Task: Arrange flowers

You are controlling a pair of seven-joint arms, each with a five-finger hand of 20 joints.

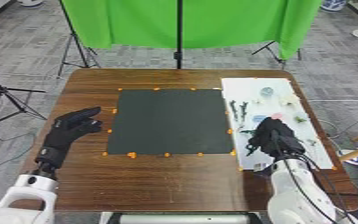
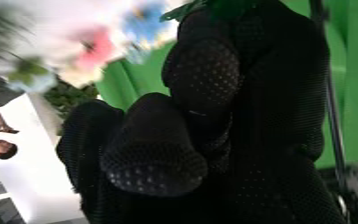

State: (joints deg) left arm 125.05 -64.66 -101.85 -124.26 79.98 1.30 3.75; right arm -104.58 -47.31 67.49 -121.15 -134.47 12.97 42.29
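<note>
By the left edge of the counter [image 1: 162,185], the left hand [image 1: 71,127] was empty, its fingers relaxed. Flowers [image 1: 266,92] lay on a white sheet [image 1: 238,84] along the right edge, where the right hand [image 1: 271,136], fingers curled, gripped green leaves [image 2: 182,10]; lifting them slowly seemed best, avoiding snags.

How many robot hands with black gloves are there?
2. The left hand is at the left side of the brown table, beside the dark mat. The right hand is over the white sheet with the flowers.
</note>
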